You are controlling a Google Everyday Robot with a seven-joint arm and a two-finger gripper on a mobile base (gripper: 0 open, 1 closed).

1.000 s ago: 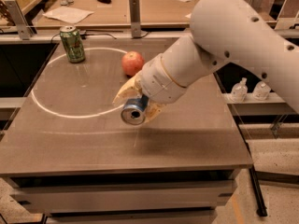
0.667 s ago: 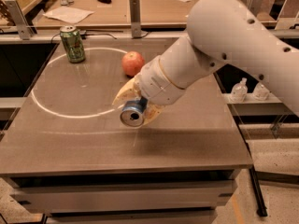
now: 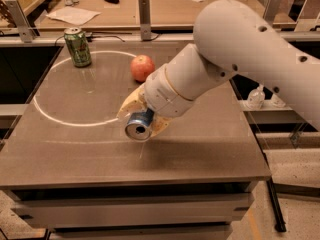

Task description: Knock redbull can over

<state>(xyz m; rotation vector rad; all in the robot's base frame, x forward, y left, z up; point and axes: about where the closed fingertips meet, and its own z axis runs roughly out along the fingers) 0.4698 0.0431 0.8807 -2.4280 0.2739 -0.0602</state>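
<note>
The redbull can [image 3: 138, 129] is slim, silver and blue. It lies tipped on its side between the tan fingers [image 3: 129, 107] of my gripper [image 3: 142, 124], with its shiny top facing the camera. It sits near the middle of the brown table [image 3: 210, 149], and a shadow falls below it. My gripper is shut on the can at the end of the large white arm [image 3: 235, 44], which reaches in from the upper right. I cannot tell whether the can touches the table.
A shorter green can [image 3: 77, 46] stands upright at the table's back left. A red apple [image 3: 142, 67] lies behind the gripper. A white ring [image 3: 60, 119] marks the tabletop. A desk [image 3: 165, 6] with papers stands behind, and the table's front edge is near.
The gripper and the can have shifted slightly down and to the left, toward the table's front. The green can and the apple have not moved.
</note>
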